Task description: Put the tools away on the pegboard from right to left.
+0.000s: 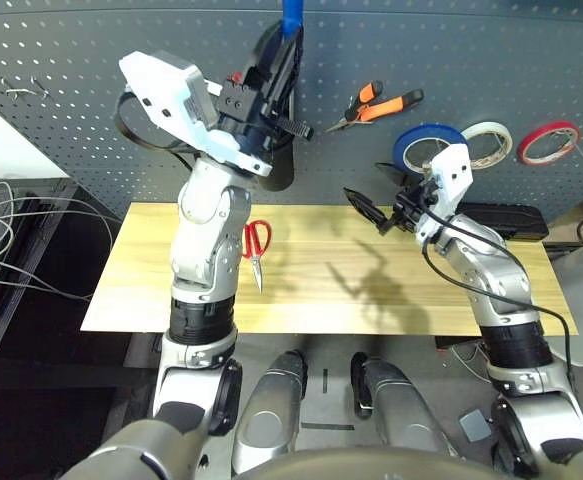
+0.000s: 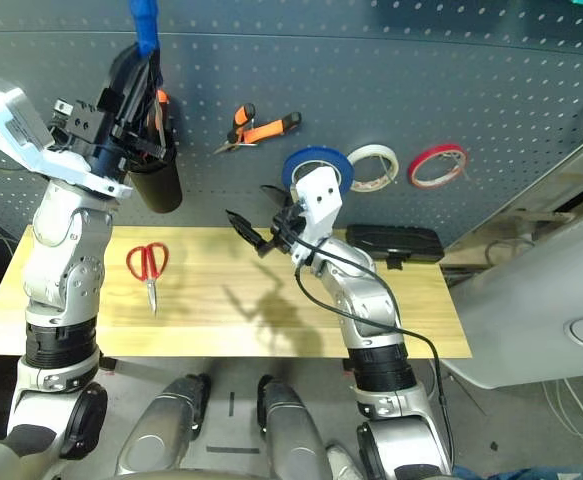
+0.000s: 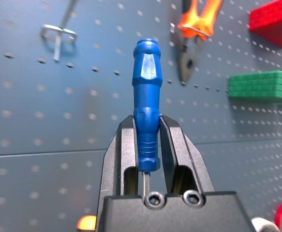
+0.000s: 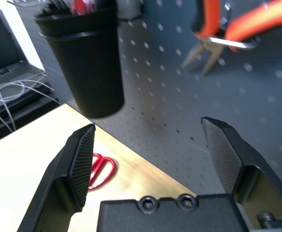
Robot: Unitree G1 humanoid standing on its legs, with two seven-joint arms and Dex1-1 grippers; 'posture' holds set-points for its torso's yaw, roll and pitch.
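Left gripper [image 3: 148,145] is raised at the pegboard [image 1: 471,60], fingers clamped on the small blue-handled screwdriver [image 3: 147,116], handle up, just above the black cup holder [image 2: 158,180]. Red-handled scissors [image 1: 256,243] lie flat on the table [image 1: 321,290]. Orange-and-black-handled pliers [image 1: 376,105] hang on the board. Right gripper [image 4: 155,154] hovers over the table, fingers spread wide, nothing between them. Blue tape roll [image 1: 421,145] hangs beside the white tape roll [image 1: 489,143] and red tape roll [image 1: 549,141].

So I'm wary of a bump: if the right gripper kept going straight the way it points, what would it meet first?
Probably the pegboard, between the black cup holder and the pliers; the open right gripper has nothing nearer ahead.
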